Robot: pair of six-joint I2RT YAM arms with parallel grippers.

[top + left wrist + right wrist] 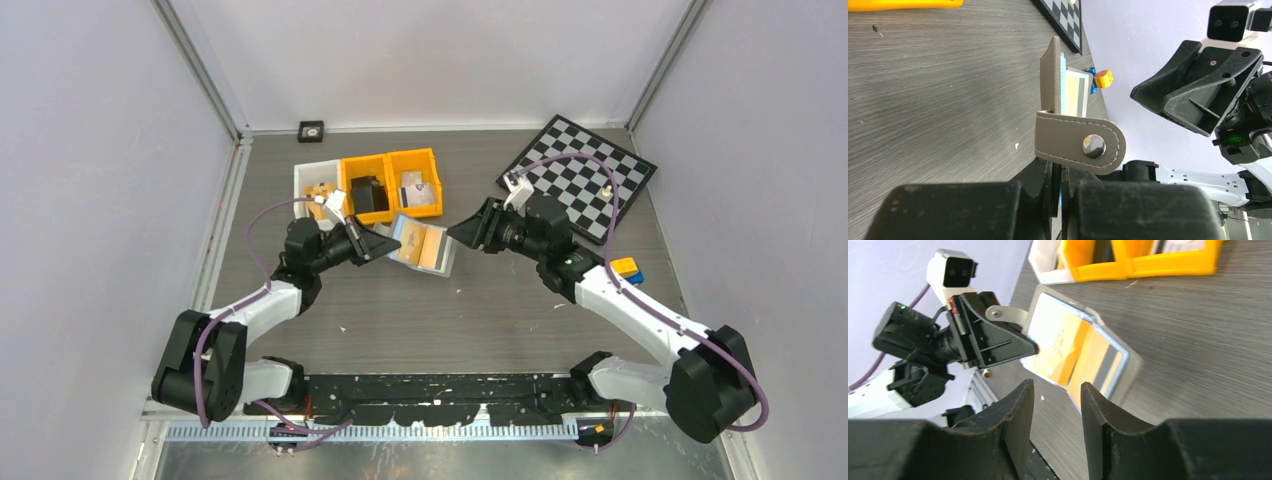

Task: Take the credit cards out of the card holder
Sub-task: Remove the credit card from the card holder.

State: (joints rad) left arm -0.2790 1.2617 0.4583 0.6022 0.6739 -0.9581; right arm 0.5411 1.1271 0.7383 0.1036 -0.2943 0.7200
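The card holder (pixel 446 262) is a flat grey case with a stitched snap tab (pixel 1083 146). It is held tilted above the table's middle, open side toward the right arm. My left gripper (pixel 385 245) is shut on its tab end, and in the left wrist view (pixel 1063 172) the jaws pinch the case's edge. A tan-orange card (pixel 1060 345) and a pale blue-edged card (pixel 1100 365) lie inside the holder (pixel 1130 367). My right gripper (pixel 1055 385) is open and empty, a short way off the holder's free end (pixel 462 232).
Two orange bins (pixel 390 185) and a white bin (pixel 315 180) stand just behind the holder. A chessboard (pixel 580 180) lies at the back right. A small yellow and blue toy (pixel 627 268) sits beside the right arm.
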